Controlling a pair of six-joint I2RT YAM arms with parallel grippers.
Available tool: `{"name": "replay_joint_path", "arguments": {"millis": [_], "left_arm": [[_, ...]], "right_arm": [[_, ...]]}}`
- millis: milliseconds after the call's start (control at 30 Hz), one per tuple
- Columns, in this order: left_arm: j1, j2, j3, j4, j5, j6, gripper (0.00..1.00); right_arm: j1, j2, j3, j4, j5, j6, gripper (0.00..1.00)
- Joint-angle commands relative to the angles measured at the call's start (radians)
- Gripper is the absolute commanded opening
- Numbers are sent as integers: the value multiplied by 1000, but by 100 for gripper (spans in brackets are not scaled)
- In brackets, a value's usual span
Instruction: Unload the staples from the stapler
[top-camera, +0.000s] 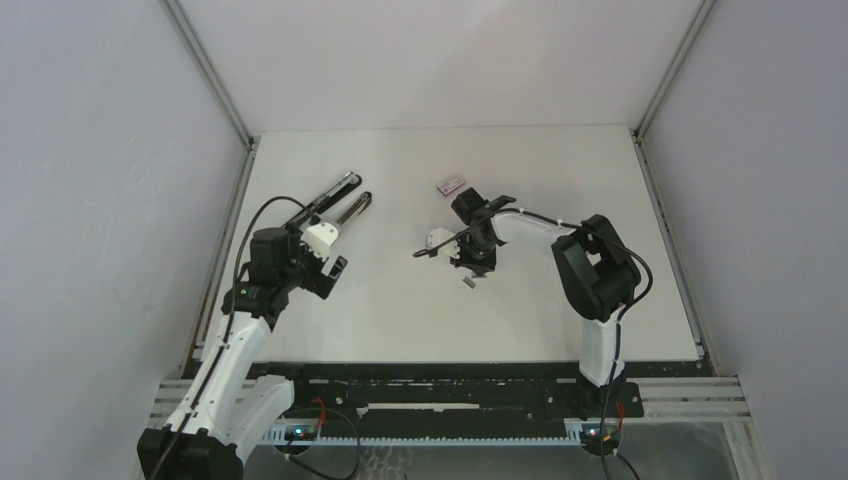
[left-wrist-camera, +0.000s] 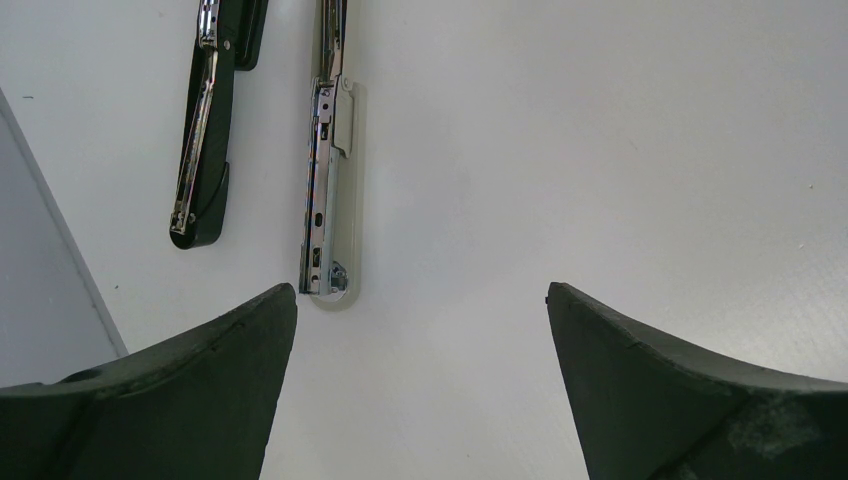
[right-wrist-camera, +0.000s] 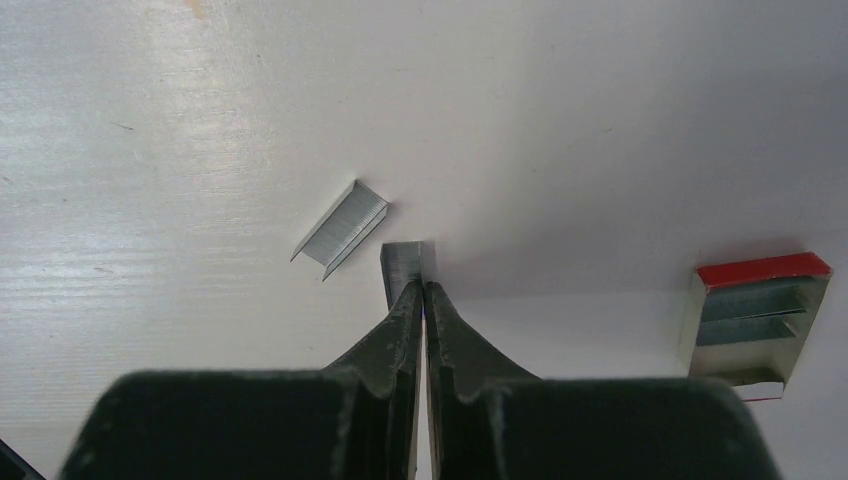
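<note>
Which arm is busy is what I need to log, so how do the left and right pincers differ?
The left pincer stands wide open and empty; the right pincer is shut on a short staple strip at its tips. The left pincer faces the opened stapler; the right pincer is beside a loose staple strip and a red-ended staple box. Both have dark fingers pointing at the white table.

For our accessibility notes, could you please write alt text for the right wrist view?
The right gripper, jaws closed, has its tips at a short strip of staples over the white table; whether it pinches the strip is unclear. A second strip lies loose just left of it, and an open red-edged staple box sits at the right.
</note>
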Motion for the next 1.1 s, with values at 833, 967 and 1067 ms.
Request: {"name": "replay_joint_path", "arguments": {"millis": [833,967,1067], "left_arm": [[6,-12,-6,29,-1,13,100],[5,-9,-6,29,-2,13,100],[6,-8,-6,28,-1,13,100]], "right_arm": [[9,13,38,-1,23,29,0],[9,12,39,2,32,37,0],[9,12,45,3,37,41,0]]}}
